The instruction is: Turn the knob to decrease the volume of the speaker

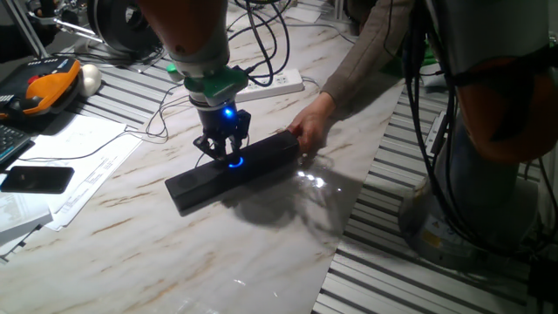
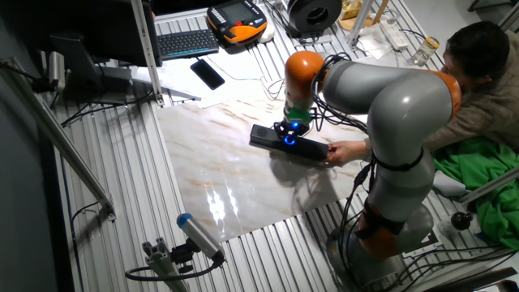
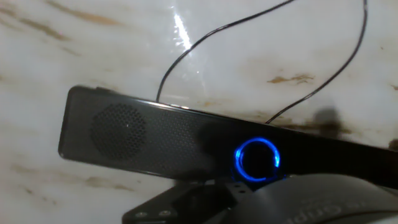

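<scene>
A robotics lab is indicated: a marble-patterned counter (image 2: 235,174) is mounted on slotted aluminium framing, and a teach pendant (image 2: 237,18) (orange-cased), keyboard (image 2: 186,42) and loose cables are scattered around.

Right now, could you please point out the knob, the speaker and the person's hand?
knob (image 3: 257,159), hand view, centre of the blue-ringed dial.
speaker (image 3: 118,132), hand view, round grille.
hand (image 1: 311,127), one fixed view, back of the hand.
</scene>
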Robot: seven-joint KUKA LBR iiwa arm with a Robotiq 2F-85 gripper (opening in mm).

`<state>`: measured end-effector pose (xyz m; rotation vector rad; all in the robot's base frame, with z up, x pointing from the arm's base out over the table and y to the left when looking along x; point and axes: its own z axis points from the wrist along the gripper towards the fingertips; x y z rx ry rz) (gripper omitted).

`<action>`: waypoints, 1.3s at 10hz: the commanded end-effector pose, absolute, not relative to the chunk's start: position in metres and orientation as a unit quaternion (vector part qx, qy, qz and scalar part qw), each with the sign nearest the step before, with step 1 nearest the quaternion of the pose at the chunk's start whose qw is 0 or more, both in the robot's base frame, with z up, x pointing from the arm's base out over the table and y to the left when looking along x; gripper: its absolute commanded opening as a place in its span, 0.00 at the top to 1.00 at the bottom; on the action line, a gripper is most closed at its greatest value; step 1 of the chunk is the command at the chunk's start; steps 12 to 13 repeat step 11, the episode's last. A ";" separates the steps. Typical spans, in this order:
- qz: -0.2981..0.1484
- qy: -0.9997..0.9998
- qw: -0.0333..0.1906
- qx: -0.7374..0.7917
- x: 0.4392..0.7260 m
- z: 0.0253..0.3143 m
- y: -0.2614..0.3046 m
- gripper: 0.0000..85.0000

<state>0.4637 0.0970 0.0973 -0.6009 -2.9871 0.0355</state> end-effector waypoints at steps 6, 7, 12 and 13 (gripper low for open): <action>0.006 -0.936 0.024 -0.352 0.464 0.099 0.096 0.40; 0.006 -0.934 0.026 -0.357 0.462 0.102 0.096 0.40; 0.014 -0.929 0.026 -0.370 0.458 0.113 0.095 0.40; 0.014 -0.929 0.026 -0.370 0.458 0.113 0.095 0.40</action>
